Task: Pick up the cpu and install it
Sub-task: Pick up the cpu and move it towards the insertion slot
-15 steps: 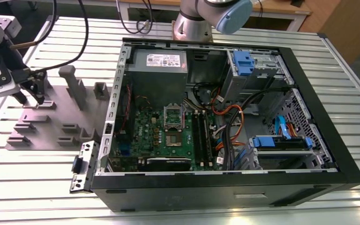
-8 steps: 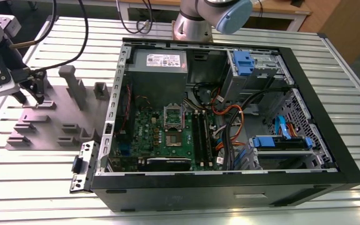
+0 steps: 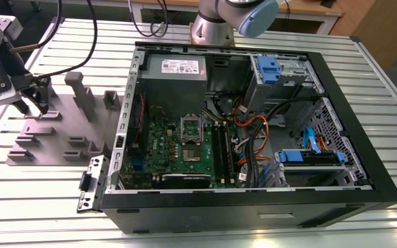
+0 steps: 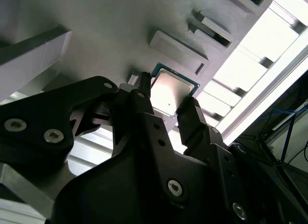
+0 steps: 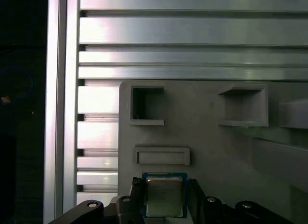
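1. Surface: a ribbed, slotted aluminium table (image 3: 47,206). An open black computer case (image 3: 254,217) lay on its side at the centre, with a green motherboard (image 3: 178,150) exposed inside.
2. A flat grey moulded fixture plate (image 3: 54,139) with raised blocks and pockets sat at the exterior view's left, just beside the case.
3. A brown wooden panel (image 3: 384,26) stood beyond the table's far right corner.
4. The cpu (image 4: 173,91), a small flat square chip with a silvery metal top and a thin blue-green rim, was over the fixture plate's far left part. It was well apart from the motherboard.
5. It lay flat, metal top facing the wrist. It was near-square, with no marked long axis.
6. Whether it rested on the plate or hung just clear, I could not tell.
7. The grey arm's base (image 3: 216,26) stood on the far side, behind the case. Its wrist reached to the exterior view's left, pointing down.
8. The black two-fingered gripper (image 3: 33,108) was narrowed onto the cpu. One finger (image 4: 142,96) pressed each of two opposite edges in both wrist views.
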`<state>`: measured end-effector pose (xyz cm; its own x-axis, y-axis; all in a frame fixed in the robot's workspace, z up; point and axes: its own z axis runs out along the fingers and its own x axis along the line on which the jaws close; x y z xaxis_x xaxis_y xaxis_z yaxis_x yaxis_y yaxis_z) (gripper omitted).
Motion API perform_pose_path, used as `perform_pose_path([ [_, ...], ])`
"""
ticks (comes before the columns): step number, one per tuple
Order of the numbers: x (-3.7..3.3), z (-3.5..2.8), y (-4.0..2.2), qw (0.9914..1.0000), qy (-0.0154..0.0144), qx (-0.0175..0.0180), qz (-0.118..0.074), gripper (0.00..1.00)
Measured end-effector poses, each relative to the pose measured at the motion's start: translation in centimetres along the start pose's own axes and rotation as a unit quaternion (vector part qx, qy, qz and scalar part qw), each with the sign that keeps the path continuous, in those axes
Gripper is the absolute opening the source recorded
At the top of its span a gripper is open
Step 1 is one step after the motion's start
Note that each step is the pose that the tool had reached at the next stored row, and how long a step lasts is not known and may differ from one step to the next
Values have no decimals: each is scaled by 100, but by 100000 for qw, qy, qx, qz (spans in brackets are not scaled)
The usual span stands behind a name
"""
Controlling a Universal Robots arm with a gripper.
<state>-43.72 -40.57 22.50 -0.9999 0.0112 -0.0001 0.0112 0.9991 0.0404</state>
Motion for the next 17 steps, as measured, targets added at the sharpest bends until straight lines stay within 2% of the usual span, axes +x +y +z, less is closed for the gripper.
perform_pose_path([
  [10,0,-18,1,100000,0,0,2,47],
  [12,0,-53,2,100000,0,-1,1,47],
  [16,0,-61,2,100000,0,0,0,47],
  [17,0,-85,3,100000,1,0,0,47],
])
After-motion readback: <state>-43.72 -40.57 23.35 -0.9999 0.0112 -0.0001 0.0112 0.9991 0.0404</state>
